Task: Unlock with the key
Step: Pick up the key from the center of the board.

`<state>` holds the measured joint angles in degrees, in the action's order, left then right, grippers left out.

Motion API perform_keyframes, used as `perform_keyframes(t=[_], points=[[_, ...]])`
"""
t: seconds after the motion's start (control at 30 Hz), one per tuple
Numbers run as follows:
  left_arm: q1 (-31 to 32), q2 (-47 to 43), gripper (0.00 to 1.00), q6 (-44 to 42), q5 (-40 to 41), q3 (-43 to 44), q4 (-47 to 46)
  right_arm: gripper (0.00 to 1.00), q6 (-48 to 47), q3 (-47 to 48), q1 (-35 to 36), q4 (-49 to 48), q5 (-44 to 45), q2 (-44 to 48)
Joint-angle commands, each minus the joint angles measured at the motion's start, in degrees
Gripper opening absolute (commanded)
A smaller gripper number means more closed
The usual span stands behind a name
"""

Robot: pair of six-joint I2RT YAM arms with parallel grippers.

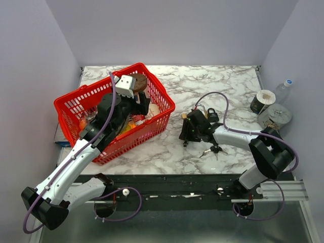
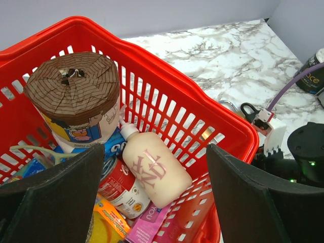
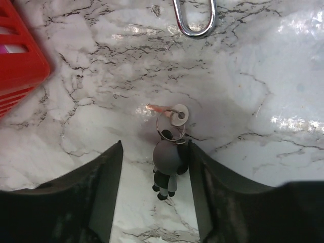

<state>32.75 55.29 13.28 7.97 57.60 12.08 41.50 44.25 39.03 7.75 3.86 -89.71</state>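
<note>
Item: right gripper [image 3: 154, 148], mine. My jaws are partly open, astride the doll charm on the key's ring, seemingly not yet pinching it. Step: picking up the key. Next: close squarely on the charm, lift, carry to the left gripper. Surface: glossy marble table [image 3: 263, 76]; red basket [image 3: 20, 66] off my left

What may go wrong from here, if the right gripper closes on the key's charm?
The doll charm on the key's ring lies flat on the marble table, off-centre between the fingers of the right gripper, so closing may push or twist it instead of gripping it. The ring and the key on it may dangle and snag when lifted.
</note>
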Motion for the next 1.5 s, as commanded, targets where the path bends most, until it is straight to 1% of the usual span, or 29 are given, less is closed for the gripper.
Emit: perform_keyframes(t=[0.0,0.03,0.1,0.13,0.2,0.23,0.27,0.37,0.43,0.47,0.53,0.57,0.63,0.67,0.7,0.73,0.77,0.8,0.83,0.87,0.93,0.97,1.0,1.07,1.17,1.27,1.47], points=[[0.3,-0.6,0.88,-0.6,0.8,-0.6,-1.3,0.52,-1.3,-1.5,1.2,7.0,4.7,-4.2],[0.3,-0.6,0.88,-0.7,0.8,-0.6,-1.3,0.43,-1.4,-1.5,1.2,7.0,4.7,-4.2],[0.3,-0.6,0.88,-0.6,0.9,-0.6,-1.3,0.34,-1.8,-1.7,1.3,6.2,3.6,-3.9],[0.3,-0.7,0.88,-0.9,1.0,-0.5,-1.2,0.23,-2.3,-1.9,1.3,5.5,3.1,-3.6],[0.3,-1.0,0.88,-1.2,1.2,-0.5,-1.2,0.11,-2.7,-3.1,1.3,2.5,0.5,-2.3],[0.4,-1.1,0.88,-1.7,0.8,-0.8,-1.4,0.03,-3.3,-3.4,1.3,1.5,-0.2,-1.4],[0.3,-1.6,0.88,-1.9,0.5,-1.1,-2.0,0.01,-3.7,-3.7,1.3,0.7,-1.5,-0.6],[0.3,-2.7,0.9,-2.7,-3.4,-2.3,-4.1,0.01,-7.6,-2.9,1.3,-0.4,-3.5,3.3],[0.4,-3.3,0.9,-3.1,-6.3,-3.3,-5.4,0.01,-10.5,-1.5,1.3,1.3,-3.4,7.8],[0.4,-3.6,0.91,-3.5,-9.3,-3.5,-6.4,0.01,-11.4,-0.9,1.2,1.8,-6.2,9.5],[0.5,-4.0,0.92,-4.0,-11.7,-4.1,-7.4,0.01,-14.8,0.8,1.2,4.3,-8.8,14.3],[0.5,-4.2,0.93,-4.2,-14.8,-4.3,-8.4,0.01,-16.1,2.7,1.2,5.1,-12.1,15.7],[0.6,-4.6,0.95,-4.8,-18.2,-4.8,-9.3,0.01,-19.2,4.5,1.2,7.8,-15.3,19.5],[0.6,-5.0,0.96,-4.8,-19.9,-5.0,-10.5,0.01,-20.4,6.7,1.2,8.8,-18.5,20.5],[0.6,-5.1,0.96,-4.8,-23.7,-5.3,-11.2,0.01,-21.1,7.7,1.2,10.9,-19.6,21.6],[0.6,-5.4,0.97,-4.6,-25.6,-5.9,-11.8,0.01,-21.6,8.7,1.2,11.7,-20.7,22.5],[0.6,-5.7,0.99,-4.5,-27.5,-6.3,-13.8,0.01,-21.8,9.6,1.2,12.3,-23.5,23.8],[0.6,-5.8,0.99,-4.4,-33.2,-6.4,-14.6,0.01,-21.9,11.5,1.2,12.7,-25.5,24.4],[0.6,-6.0,0.99,-4.4,-35.9,-6.6,-15.3,0.01,-21.9,12.5,1.2,12.8,-27.7,24.8],[0.6,-6.2,0.99,-4.1,-38.8,-7.1,-16.9,0.01,-21.6,13.3,1.2,12.8,-31.9,25.5],[0.6,-6.2,0.99,-3.7,-43.9,-7.8,-18.5,0.01,-21.2,15.8,1.2,12.0,-36.0,26.0],[0.6,-6.1,0.99,-3.2,-44.9,-8.0,-19.4,0.01,-21.0,16.6,1.2,11.8,-39.8,26.2],[0.6,-5.9,0.99,-3.1,-46.0,-8.1,-19.5,0.01,-20.9,17.4,1.2,11.5,-41.5,26.1],[0.6,-5.2,0.99,-2.6,-50.0,-7.9,-20.2,0.01,-20.2,19.2,1.2,10.9,-47.2,26.1],[0.6,-4.0,0.99,-2.0,-54.2,-7.6,-20.7,0.01,-19.1,20.4,1.2,9.4,-52.0,26.6],[0.6,-3.3,0.99,-1.3,-56.9,-7.5,-21.4,0.01,-18.6,21.2,1.2,8.3,-53.9,27.6],[0.6,-2.3,0.99,0.6,-59.9,-7.4,-22.6,0.01,-17.2,22.3,1.2,7.8,-56.0,28.8]])
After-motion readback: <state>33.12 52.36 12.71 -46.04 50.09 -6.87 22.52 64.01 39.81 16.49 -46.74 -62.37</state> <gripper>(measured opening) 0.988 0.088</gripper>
